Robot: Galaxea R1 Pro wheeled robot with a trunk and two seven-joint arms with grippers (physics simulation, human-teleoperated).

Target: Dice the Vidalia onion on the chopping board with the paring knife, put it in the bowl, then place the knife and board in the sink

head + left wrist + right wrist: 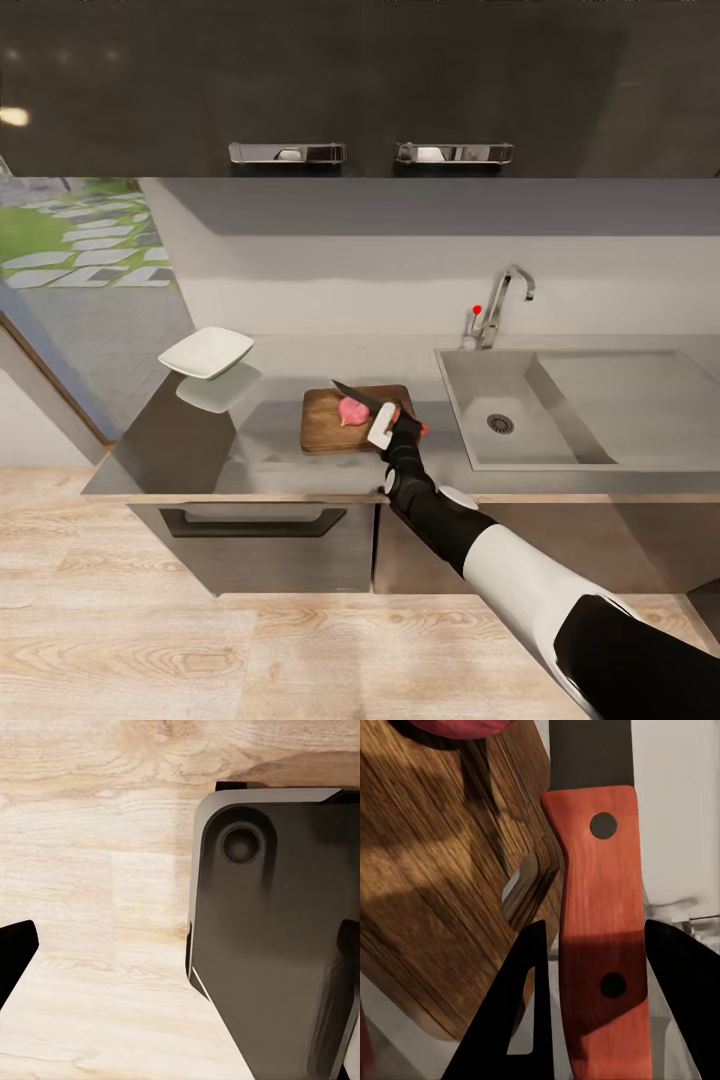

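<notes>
A whole pinkish-red onion point(352, 411) sat on a brown wooden chopping board point(325, 430) on the grey metal worktop point(200, 440); a red-handled, dark-bladed paring knife point(604, 945) angled over it.

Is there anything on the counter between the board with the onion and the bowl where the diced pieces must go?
Nothing visible. The bowl sits left of the board, and the counter between them is bare. The onion lies whole on the board, with the knife in the right claw over it.
</notes>
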